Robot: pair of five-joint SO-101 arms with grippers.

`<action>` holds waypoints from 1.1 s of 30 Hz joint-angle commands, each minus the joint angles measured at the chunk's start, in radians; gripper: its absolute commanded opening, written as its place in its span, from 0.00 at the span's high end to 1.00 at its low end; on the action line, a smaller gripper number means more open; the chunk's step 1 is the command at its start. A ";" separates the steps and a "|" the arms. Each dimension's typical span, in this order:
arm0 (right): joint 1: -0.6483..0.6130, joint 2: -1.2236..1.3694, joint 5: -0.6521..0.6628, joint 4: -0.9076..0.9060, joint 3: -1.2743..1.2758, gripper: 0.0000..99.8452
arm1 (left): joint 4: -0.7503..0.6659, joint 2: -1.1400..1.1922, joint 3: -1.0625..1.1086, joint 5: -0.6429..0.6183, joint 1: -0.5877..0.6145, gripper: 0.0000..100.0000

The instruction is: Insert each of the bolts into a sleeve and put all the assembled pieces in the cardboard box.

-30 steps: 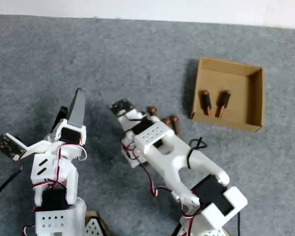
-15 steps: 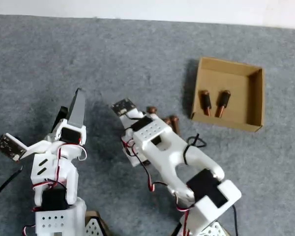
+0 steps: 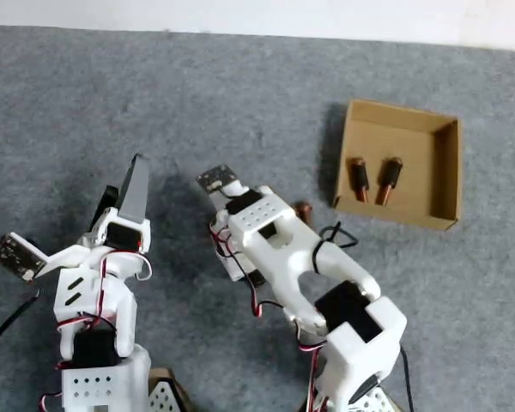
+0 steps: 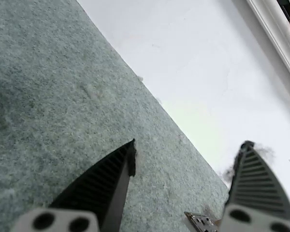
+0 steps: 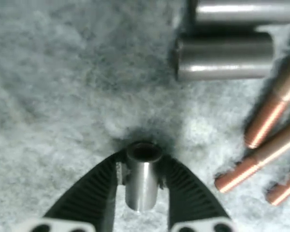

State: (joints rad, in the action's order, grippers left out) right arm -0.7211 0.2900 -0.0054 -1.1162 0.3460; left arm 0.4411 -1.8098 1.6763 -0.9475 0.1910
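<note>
In the right wrist view my right gripper [image 5: 142,162] is shut on a short metal sleeve [image 5: 142,188], held upright with its open bore facing the camera, just above the grey carpet. Two more sleeves [image 5: 224,55] lie beyond it, and several copper bolts [image 5: 273,108] lie to one side. From above, the right arm [image 3: 266,227] covers that pile; one bolt [image 3: 303,209] peeks out beside it. The cardboard box [image 3: 442,167] at the right holds two assembled pieces [image 3: 359,178]. My left gripper [image 3: 120,193] stands open over bare carpet at the left, holding nothing.
Grey carpet [image 3: 197,94] covers the table, ending at a white strip along the far edge [image 3: 257,17]. The left wrist view shows carpet [image 4: 48,106] and a white wall beyond it. The two arms stand close together near the front.
The right arm has swung slightly left and forward over the pile, hiding bolts that showed before. The left arm has not moved.
</note>
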 commanded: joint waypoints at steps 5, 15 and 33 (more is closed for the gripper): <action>0.054 -0.059 0.087 0.025 -0.019 1.00 | -0.006 -0.015 0.021 -0.006 0.010 0.69; 0.110 -0.727 0.152 0.361 0.506 1.00 | -0.005 -0.015 0.021 -0.006 0.010 0.69; 0.372 -1.616 0.198 0.576 1.070 1.00 | -0.002 -0.015 0.021 -0.006 0.007 0.69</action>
State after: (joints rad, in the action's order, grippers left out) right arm -0.3974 -1.2428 0.1849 -0.5639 1.3940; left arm 0.4411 -1.8098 1.6763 -0.9475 0.1910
